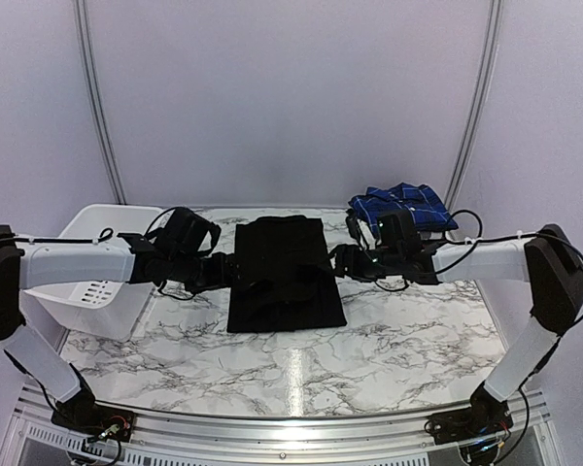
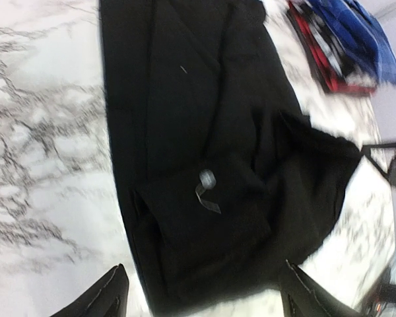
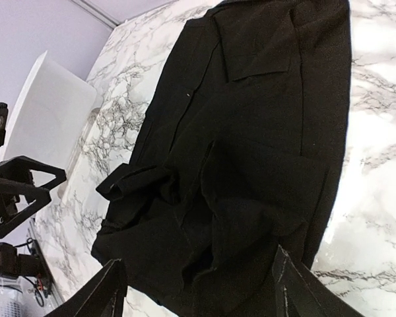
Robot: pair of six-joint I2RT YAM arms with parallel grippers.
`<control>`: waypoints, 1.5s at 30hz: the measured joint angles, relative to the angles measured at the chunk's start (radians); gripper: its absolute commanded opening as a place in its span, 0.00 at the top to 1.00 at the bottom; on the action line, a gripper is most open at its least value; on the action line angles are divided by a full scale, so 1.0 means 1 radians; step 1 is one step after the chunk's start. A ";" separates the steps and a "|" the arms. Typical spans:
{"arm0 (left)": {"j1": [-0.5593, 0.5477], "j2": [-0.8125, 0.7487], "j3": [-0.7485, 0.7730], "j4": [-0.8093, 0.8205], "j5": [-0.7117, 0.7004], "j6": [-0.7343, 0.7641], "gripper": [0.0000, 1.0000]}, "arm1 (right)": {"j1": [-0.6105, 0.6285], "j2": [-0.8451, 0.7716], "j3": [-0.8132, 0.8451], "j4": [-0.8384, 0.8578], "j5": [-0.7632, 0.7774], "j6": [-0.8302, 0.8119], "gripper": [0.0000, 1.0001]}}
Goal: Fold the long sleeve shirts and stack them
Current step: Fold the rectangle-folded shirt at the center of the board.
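Note:
The black long sleeve shirt (image 1: 282,277) lies flat in the middle of the marble table, partly folded, with a sleeve cuff doubled over on top (image 2: 204,218). My left gripper (image 1: 231,270) is at its left edge, fingers spread wide and open just over the cloth (image 2: 203,266). At the shirt's right edge my right gripper (image 1: 338,262) is likewise open, with the shirt (image 3: 251,132) beneath its spread fingertips and nothing pinched (image 3: 198,256). A stack of folded plaid shirts (image 1: 403,206), blue-and-white on top with red underneath (image 2: 343,46), sits at the back right.
A white plastic basket (image 1: 97,282) stands at the table's left edge behind my left arm and also shows in the right wrist view (image 3: 49,105). Bare marble table (image 1: 301,374) lies in front of the shirt. Cables run along both forearms.

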 measured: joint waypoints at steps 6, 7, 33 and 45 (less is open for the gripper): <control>-0.129 -0.089 -0.121 -0.019 0.039 0.048 0.27 | 0.082 -0.083 -0.058 -0.099 0.098 -0.090 0.29; -0.152 -0.094 -0.138 -0.022 0.041 0.048 0.29 | 0.096 -0.095 -0.073 -0.113 0.111 -0.098 0.29; -0.201 0.162 0.073 -0.061 -0.195 -0.008 0.71 | 0.203 0.003 -0.034 -0.226 0.286 -0.109 0.70; -0.042 0.365 0.348 -0.086 -0.206 0.071 0.69 | 0.203 0.036 0.003 -0.245 0.293 -0.108 0.96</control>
